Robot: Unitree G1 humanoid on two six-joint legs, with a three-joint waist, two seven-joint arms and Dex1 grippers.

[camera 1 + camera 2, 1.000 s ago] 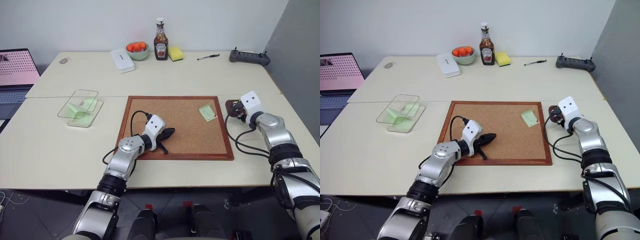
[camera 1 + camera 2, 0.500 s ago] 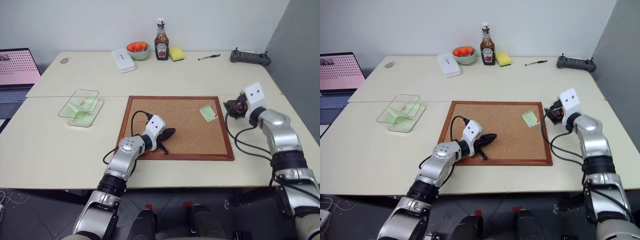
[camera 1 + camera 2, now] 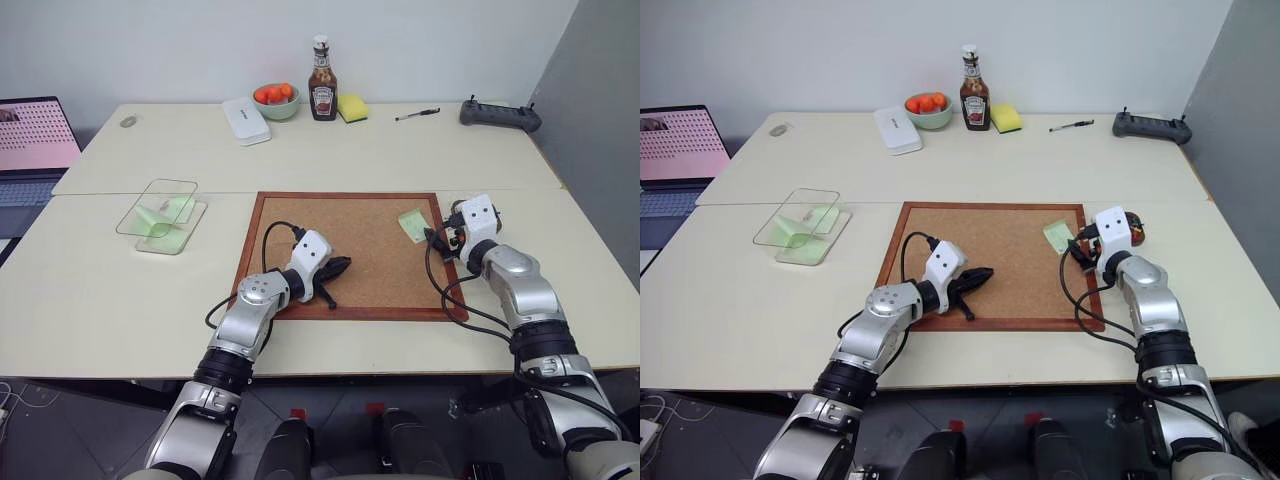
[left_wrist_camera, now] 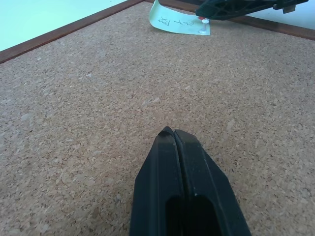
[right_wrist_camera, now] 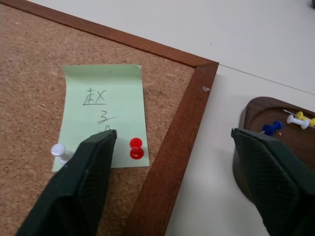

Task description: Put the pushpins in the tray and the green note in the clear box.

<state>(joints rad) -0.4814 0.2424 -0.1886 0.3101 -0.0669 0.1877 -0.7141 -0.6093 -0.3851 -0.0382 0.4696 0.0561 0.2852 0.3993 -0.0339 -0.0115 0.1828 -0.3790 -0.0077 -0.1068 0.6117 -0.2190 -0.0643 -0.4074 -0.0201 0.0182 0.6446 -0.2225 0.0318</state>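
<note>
Straddling corkboard frame [image 5: 172, 147], right claw [image 5: 172, 142] agape

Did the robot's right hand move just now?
Yes. The right gripper moved left from the tray onto the corkboard edge, by the green note.

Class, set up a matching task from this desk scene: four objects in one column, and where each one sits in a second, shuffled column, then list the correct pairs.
Things
1. red plastic pushpin
2. blue plastic pushpin
3. small pale green paper note
4. yellow sponge block

Places
A. in the small dark brown tray
B. at the table's far edge beside the ketchup bottle
C. stuck through the note's corner
D. lying on the framed cork board, near its corner

Pairs: 1-C, 2-A, 3-D, 4-B
</note>
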